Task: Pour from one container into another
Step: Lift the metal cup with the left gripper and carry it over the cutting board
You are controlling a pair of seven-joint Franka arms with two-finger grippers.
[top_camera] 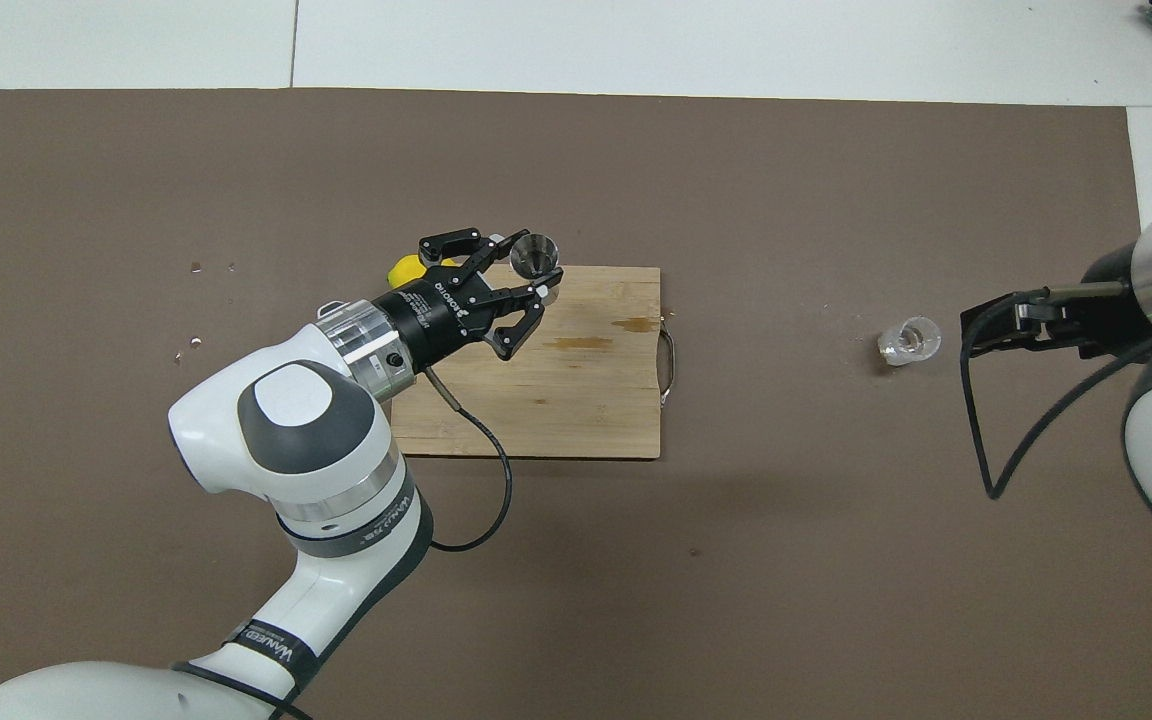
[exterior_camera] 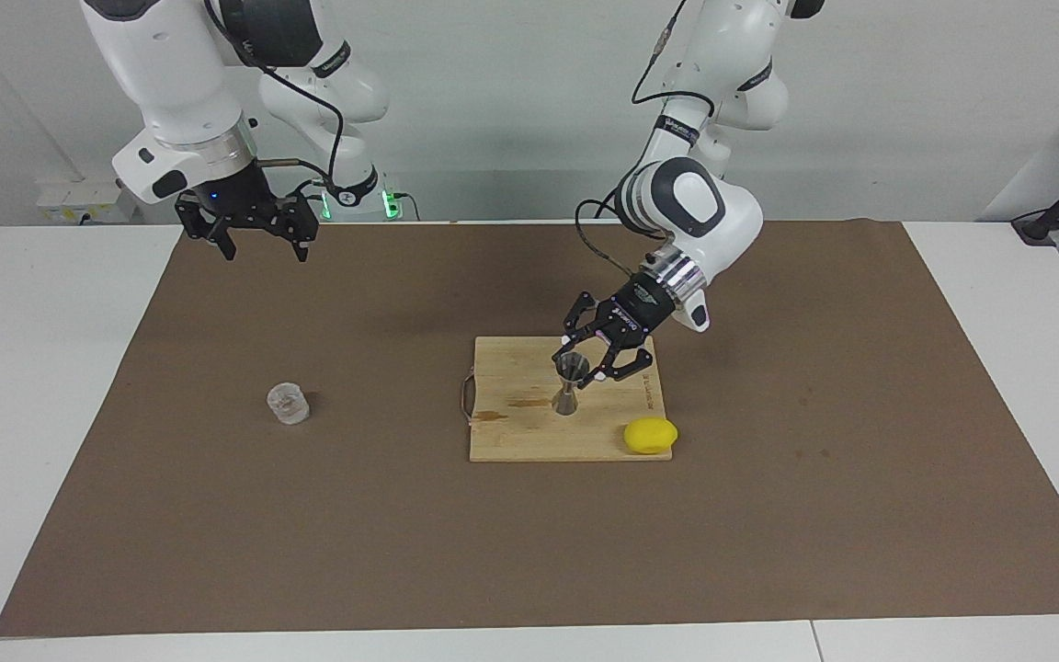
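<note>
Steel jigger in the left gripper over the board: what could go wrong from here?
1. The left gripper holds the shiny steel hourglass jigger by its upper cone only; it could slip or swing.
2. If carried too low over the bamboo cutting board, its base may clip the board's edge.
3. The small clear glass cup stands alone toward the right arm's end; the open right gripper, waiting above the mat, steadies nothing.

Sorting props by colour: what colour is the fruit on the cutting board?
Yellow. The lemon shows best in the facing view.
</note>
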